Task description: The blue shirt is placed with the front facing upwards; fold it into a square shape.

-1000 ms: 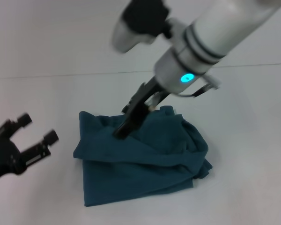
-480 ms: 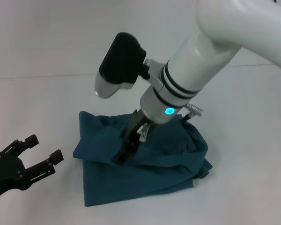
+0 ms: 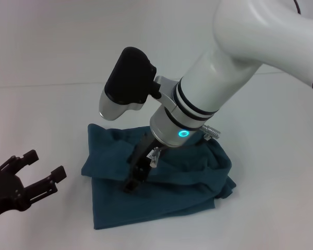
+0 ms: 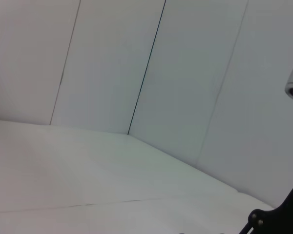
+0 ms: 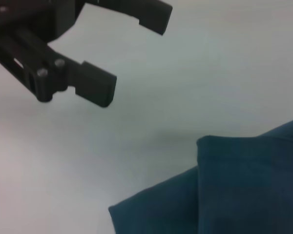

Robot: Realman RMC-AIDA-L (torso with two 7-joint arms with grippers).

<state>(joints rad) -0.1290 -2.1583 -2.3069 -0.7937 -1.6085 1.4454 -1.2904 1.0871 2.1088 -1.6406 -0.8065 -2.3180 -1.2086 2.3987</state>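
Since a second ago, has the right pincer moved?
Yes. The right pincer came down toward the blue shirt.

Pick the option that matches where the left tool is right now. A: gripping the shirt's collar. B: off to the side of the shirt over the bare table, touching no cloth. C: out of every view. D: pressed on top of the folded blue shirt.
B: in the head view the left tool hangs open over the white table, apart from the blue shirt; the right tool is the one above the cloth.
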